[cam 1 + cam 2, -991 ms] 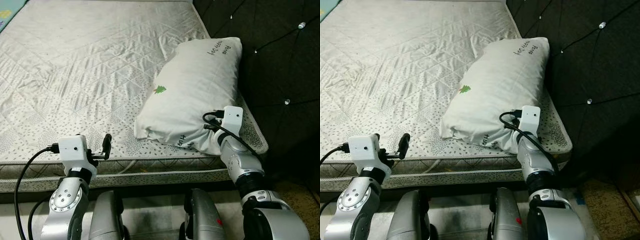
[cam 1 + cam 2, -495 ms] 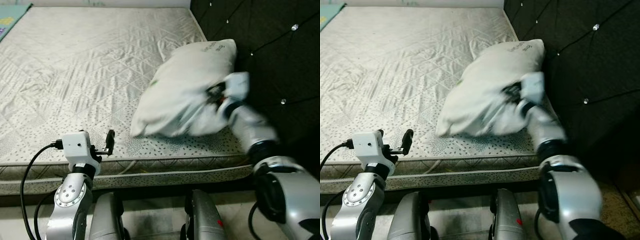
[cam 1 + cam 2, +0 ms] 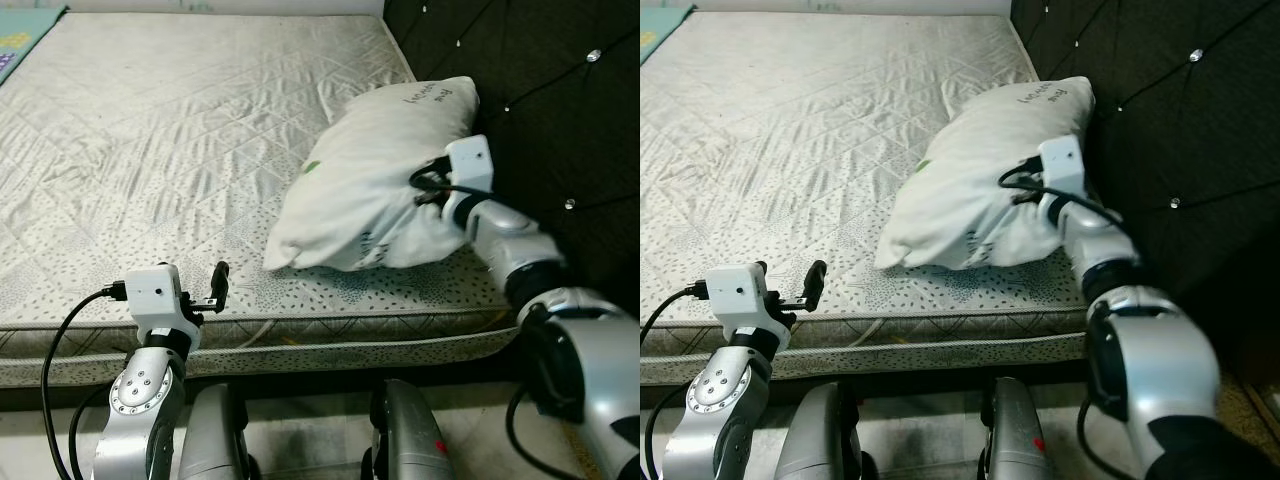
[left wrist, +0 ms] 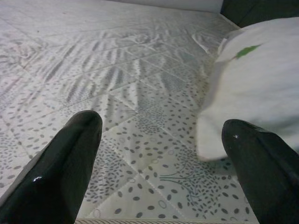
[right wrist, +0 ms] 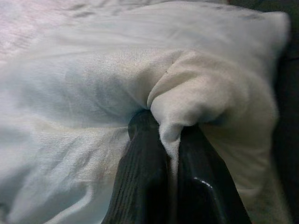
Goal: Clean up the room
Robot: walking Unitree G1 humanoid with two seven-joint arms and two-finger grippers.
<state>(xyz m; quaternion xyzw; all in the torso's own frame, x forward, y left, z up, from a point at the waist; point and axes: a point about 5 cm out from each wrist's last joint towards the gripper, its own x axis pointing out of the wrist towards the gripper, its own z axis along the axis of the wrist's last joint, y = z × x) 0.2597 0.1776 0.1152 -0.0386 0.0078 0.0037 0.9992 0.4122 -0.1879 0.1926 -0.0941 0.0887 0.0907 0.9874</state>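
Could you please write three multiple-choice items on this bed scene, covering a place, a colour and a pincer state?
1. Where does the pillow lie?
A. on the mattress beside the dark headboard
B. on the floor
C. at the mattress's left edge

2. What colour is the small tree print on the pillow?
A. red
B. green
C. blue

3. How is the right pincer?
A. open above the mattress
B. shut on nothing
C. shut on a fold of the pillow

Answers: 1 A, the pillow leans at the headboard; 2 B, the left wrist view shows it green; 3 C, cloth is pinched between the fingers.
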